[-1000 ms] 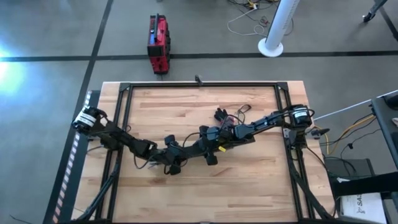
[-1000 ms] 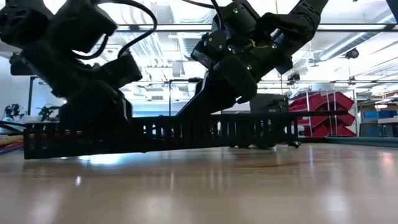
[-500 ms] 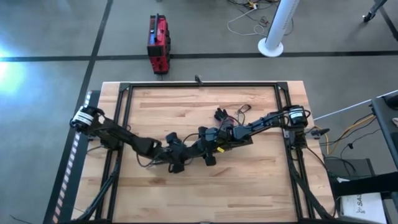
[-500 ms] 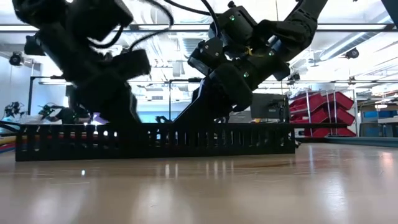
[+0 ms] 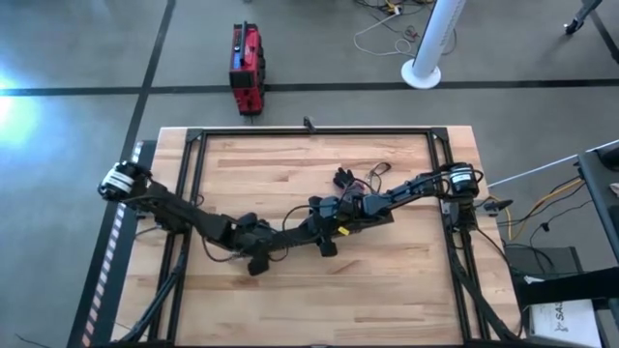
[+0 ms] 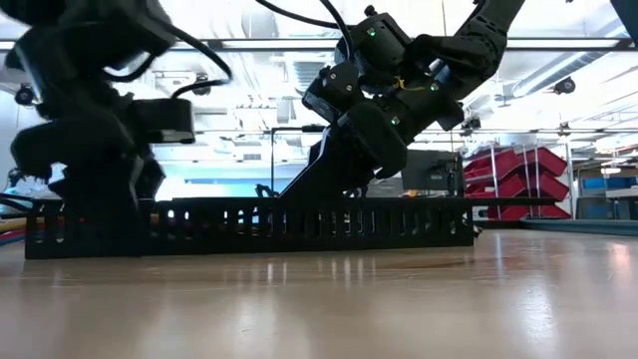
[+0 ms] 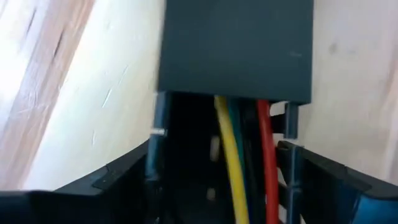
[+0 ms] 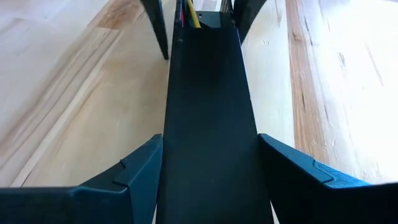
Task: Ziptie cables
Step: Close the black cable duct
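While both arms work mid-worktop, one black slotted duct lies flat there, running long-ways between the left and right edges. It sits a bit nearer the front edge at its left end.

- Left gripper: at the duct's left end, low on it in the low view. In the left wrist view the gripper straddles the open channel just short of the lid. Cannot tell if it clamps the walls or is just around them.
- Right gripper: over the middle of the duct, angled down onto it in the low view. In the right wrist view the gripper straddles the lid, one side each. Cannot tell whether it grips or is slack.
- Cables: inside the duct, running under the lid. I count one yellow, one red and one darker between them. The rest is hidden.
- Second small tangle of wires: loose on the worktop, behind the right arm, toward the back edge.
- Ziptie: can't pick it out in any view.

Count: two arms, one duct, one lid.
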